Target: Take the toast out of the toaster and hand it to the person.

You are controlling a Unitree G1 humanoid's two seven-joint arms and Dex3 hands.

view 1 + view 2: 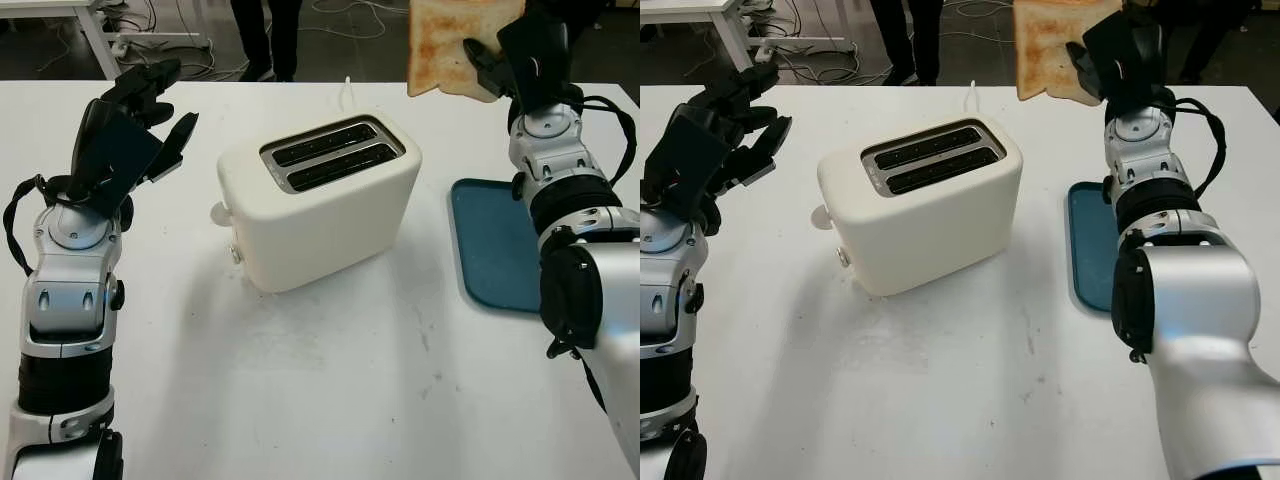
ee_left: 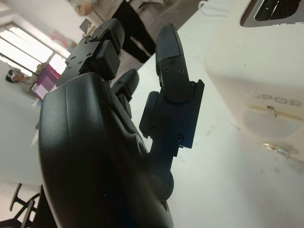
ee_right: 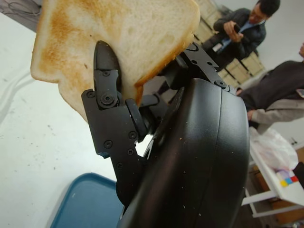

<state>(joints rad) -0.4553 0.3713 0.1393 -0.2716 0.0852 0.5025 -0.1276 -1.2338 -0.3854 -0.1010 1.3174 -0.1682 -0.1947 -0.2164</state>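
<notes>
high above the far right of the white counter, the right robot hand is clamped on a browned slice of toast, one finger pressed against its face, holding it upright over the far edge near a person's legs. at the counter's middle stands the cream two-slot toaster, its slots dark, with a teal tray lying to its right just beside the right arm. off to the toaster's left, the left robot hand hangs raised above the counter, open and holding nothing.
</notes>
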